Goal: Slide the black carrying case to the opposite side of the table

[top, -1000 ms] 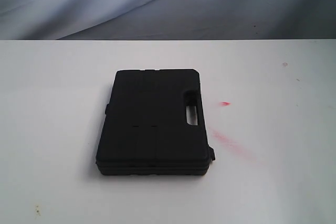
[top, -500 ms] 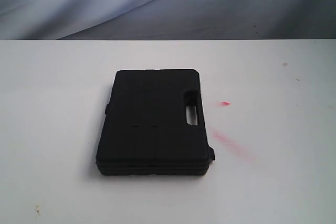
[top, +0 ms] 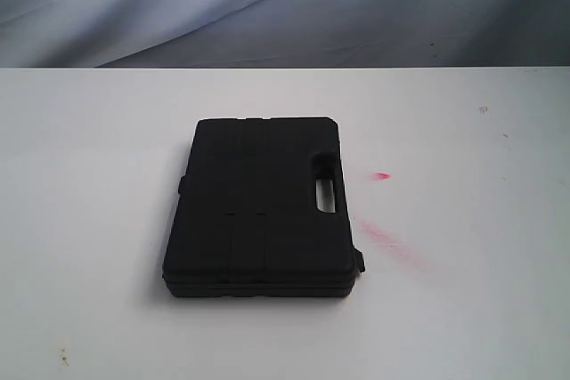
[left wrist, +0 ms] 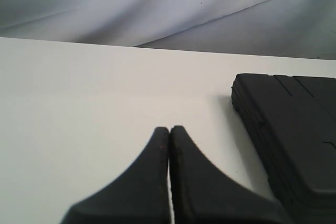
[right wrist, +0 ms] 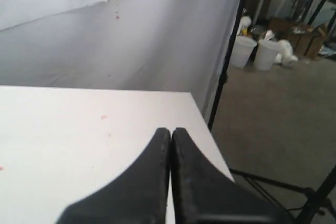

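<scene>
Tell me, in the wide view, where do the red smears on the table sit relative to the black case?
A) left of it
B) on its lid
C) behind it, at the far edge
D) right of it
D: in the exterior view the red smears mark the table just right of the black carrying case.

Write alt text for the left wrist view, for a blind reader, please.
A black carrying case lies flat on the white table, apart from the left gripper, whose jaws are shut and empty. Grey cloth hangs behind the table.
</scene>
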Tool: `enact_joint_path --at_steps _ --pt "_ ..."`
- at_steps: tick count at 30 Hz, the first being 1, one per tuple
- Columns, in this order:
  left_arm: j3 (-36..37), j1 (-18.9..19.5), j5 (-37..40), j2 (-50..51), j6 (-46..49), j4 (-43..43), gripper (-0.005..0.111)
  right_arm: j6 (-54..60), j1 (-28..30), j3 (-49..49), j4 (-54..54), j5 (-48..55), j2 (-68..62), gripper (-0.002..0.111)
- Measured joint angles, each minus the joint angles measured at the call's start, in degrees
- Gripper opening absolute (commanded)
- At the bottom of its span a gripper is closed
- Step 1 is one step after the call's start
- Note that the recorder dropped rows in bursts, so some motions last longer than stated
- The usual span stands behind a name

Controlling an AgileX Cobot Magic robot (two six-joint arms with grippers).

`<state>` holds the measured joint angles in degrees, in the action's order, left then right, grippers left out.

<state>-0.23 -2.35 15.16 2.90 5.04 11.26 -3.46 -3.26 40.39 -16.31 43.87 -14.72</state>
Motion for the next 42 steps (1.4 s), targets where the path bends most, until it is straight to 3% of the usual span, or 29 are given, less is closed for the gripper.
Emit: enact_joint_path --at_steps 10,18,36,42 --pt "0.0 0.0 0.0 0.0 0.0 0.0 0.0 3.46 0.0 0.07 8.31 1.26 -3.13 0.0" --pt "0.0 0.0 0.0 0.0 0.0 0.0 0.0 12.29 0.0 0.07 24.22 -0.12 -8.69 0.0" --pt "0.0 0.0 0.0 0.0 0.0 0.0 0.0 30.77 0.0 0.07 49.62 -5.8 -34.96 0.0" --pt "0.0 0.0 0.0 0.0 0.0 0.0 0.0 30.52 -4.85 2.41 50.16 -8.5 -40.63 0.0"
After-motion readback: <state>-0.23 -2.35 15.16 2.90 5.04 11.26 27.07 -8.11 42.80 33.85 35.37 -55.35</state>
